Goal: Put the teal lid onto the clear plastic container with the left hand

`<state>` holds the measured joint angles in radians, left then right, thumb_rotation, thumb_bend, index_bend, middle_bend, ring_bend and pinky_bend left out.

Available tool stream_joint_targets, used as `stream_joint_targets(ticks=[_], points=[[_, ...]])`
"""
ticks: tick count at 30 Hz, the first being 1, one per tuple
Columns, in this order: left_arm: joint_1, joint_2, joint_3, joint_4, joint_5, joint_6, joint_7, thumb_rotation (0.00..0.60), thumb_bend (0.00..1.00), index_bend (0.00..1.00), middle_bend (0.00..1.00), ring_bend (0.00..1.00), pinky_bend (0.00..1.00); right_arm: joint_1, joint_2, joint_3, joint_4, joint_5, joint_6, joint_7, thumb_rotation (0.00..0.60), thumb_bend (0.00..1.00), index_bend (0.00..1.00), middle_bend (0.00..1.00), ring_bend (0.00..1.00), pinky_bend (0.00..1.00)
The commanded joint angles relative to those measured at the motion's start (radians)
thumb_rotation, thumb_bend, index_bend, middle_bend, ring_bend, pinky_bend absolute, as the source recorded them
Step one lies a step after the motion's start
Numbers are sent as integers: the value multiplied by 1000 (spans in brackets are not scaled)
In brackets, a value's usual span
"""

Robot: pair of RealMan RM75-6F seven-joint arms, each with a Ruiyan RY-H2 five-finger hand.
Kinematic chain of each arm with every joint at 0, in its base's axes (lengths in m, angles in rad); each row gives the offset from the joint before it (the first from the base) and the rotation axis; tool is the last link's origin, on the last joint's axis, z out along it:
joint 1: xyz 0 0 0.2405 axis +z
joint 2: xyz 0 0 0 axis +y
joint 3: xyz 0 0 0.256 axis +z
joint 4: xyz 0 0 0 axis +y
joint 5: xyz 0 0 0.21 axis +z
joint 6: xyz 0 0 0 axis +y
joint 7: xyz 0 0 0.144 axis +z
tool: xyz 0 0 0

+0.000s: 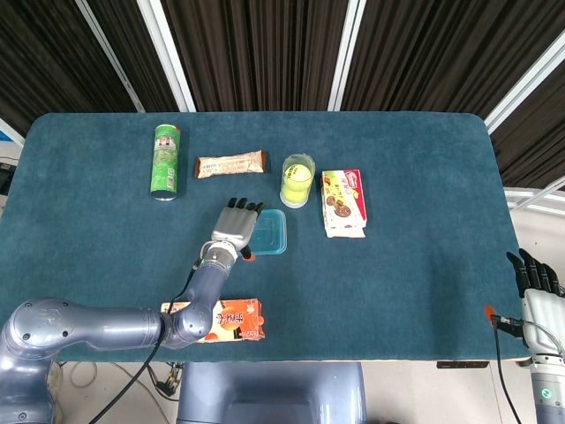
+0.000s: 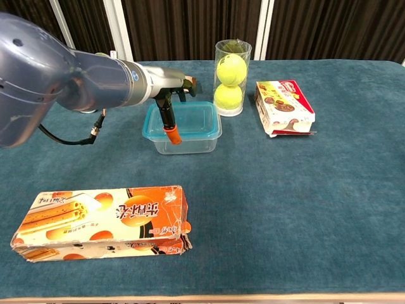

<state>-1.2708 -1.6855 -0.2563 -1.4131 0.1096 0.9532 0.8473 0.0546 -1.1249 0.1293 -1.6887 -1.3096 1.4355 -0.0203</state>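
The teal lid (image 2: 183,120) sits on top of the clear plastic container (image 2: 185,140), near the middle of the table (image 1: 424,265) and a little toward its far edge, but it is just starting to slide off to the left. The left hand (image 1: 237,226) lies over the lid's left edge, fingers stretched out flat and apart in the head view, holding the lid, which moves left with it. In the chest view its orange-tipped thumb (image 2: 170,133) hangs down in front of the container's near wall. I cannot tell whether the lid is pressed home all the way round or merely resting.

The danger now is in the moving. If the thumb catches under the rim as the hand lifts, it could tip the lid up or drag the light box toward the near edge. A sideways sweep to the right could knock the tube of tennis balls (image 2: 231,77), which stands just beside the container's far right corner. The right hand (image 1: 537,281) hangs off the table's near right corner, fingers straight, well apart from all this.
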Motion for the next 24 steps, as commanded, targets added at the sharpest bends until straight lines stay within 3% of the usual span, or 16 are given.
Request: stream_joint_targets(ticks=[1, 24], points=[[2, -1, 0, -1, 2, 0, -3, 600, 311, 107, 320, 0, 0, 0, 0, 0, 0, 0, 0, 0, 600, 292, 101, 0, 0, 0], [31, -5, 4, 13, 41, 6, -23, 600, 298, 109, 310, 0, 0, 0, 0, 0, -3, 4, -3, 2, 600, 292, 101, 0, 0, 0]])
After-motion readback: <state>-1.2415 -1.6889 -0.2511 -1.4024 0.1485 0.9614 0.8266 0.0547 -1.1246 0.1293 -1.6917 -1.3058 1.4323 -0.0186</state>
